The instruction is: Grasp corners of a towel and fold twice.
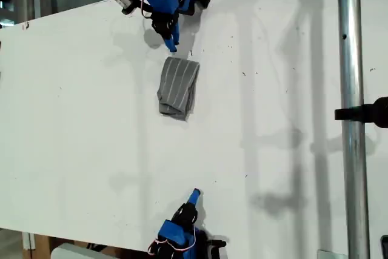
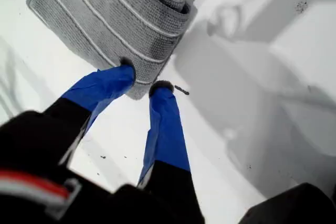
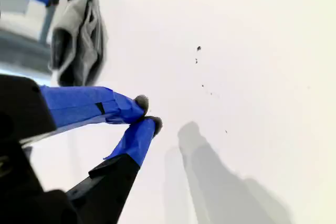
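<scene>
The towel (image 1: 178, 87) lay folded small on the white table (image 1: 79, 119), a little toward 12 o'clock from the middle in the exterior view. My first gripper (image 2: 142, 80) sat just beside its edge, jaws a little apart, holding nothing. My second gripper (image 3: 147, 112), at 6 o'clock, was nearly closed and empty.

No writing, label, brand, number or sign can be read anywhere here, in any of the three views.
</scene>
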